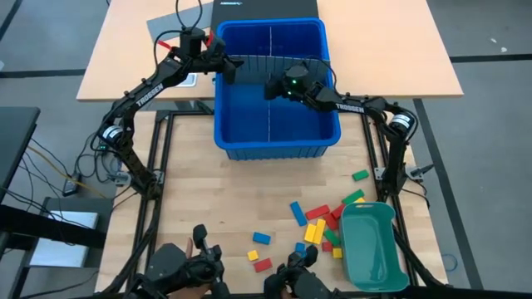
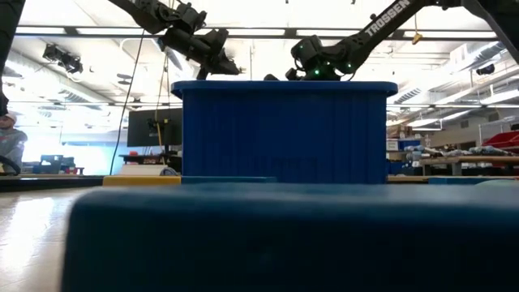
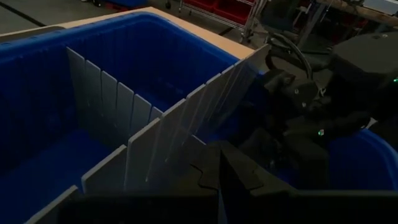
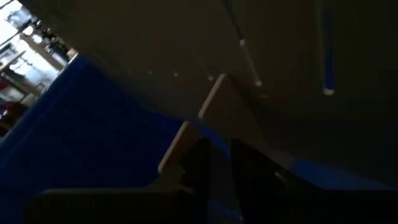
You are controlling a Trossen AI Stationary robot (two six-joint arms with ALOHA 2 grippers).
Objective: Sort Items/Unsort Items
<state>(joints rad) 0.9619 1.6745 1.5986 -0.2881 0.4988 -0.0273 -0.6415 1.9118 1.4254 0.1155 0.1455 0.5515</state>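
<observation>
Both arms work at the blue bin, fitting its grey divider. The left tool pinches the crosswise sheet; the right tool narrows onto it, grip uncertain. The blocks lie scattered on the tabletop beside the green tray. Next, probably seat the divider squarely.

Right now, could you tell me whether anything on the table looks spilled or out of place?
Yes: the blocks lie scattered loose on the table beside the teal tray, at odd angles, and one green block sits apart. None shows inside the blue bin, where both grippers are at the grey dividers.
</observation>
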